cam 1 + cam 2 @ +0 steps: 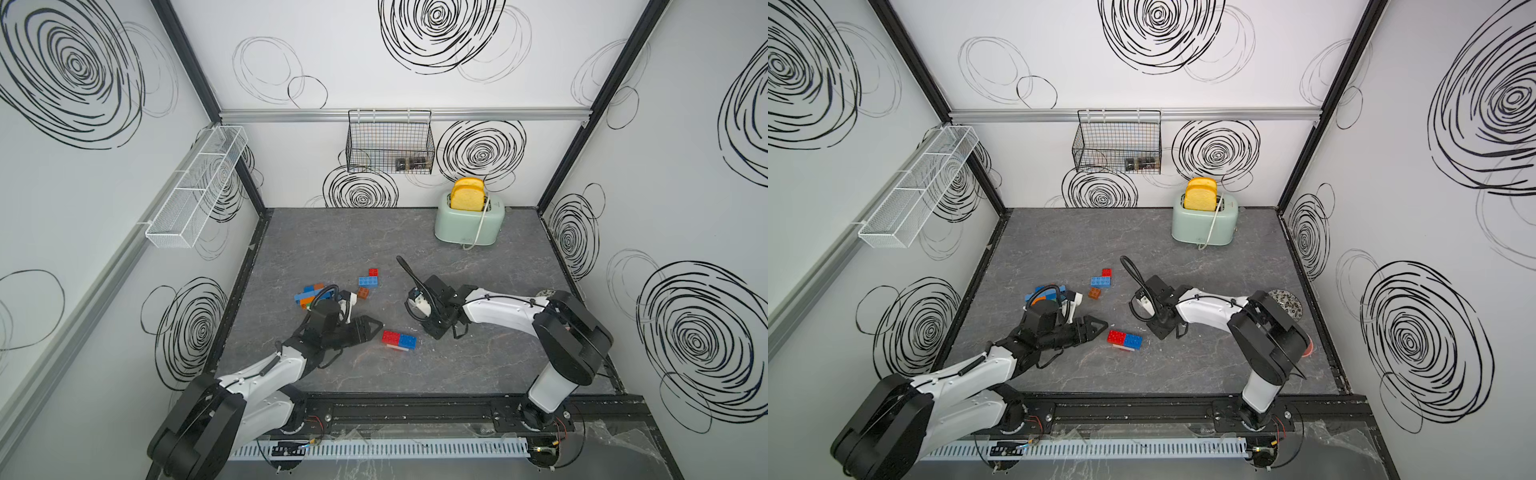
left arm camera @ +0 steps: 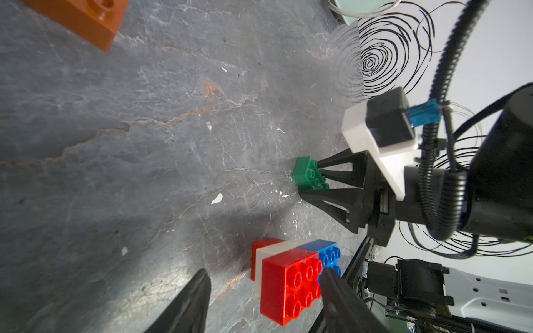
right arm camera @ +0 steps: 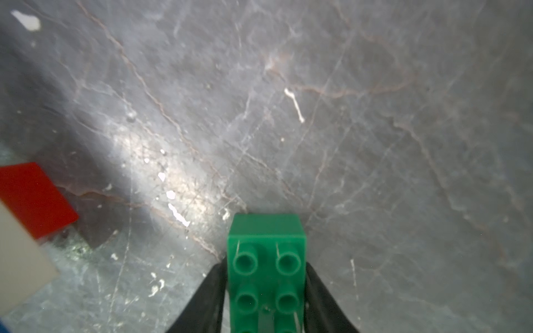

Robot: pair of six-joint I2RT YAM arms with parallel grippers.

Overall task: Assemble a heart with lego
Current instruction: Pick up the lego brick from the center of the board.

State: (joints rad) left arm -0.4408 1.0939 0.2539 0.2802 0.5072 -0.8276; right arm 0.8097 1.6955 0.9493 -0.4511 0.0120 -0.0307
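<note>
A green brick (image 3: 266, 230) lies flat on the grey table (image 1: 332, 241), and my right gripper (image 3: 266, 263) is shut on it, one finger against each long side. It also shows in the left wrist view, where the green brick (image 2: 302, 170) touches the table under the right gripper (image 2: 313, 180); both top views hide it. A red, white and blue assembly lies at the front centre. My left gripper (image 1: 374, 330) is open just left of it, its fingers (image 2: 199, 291) short of the assembly (image 2: 288, 285).
Loose red (image 1: 373, 272), blue (image 1: 368, 281) and brown (image 1: 363, 293) bricks lie mid-table, and a blue-orange pile (image 1: 309, 293) sits behind my left wrist. A mint toaster (image 1: 469, 224) with bread stands at the back right. Wire basket (image 1: 388, 143) and mesh shelf (image 1: 195, 187) hang on the walls.
</note>
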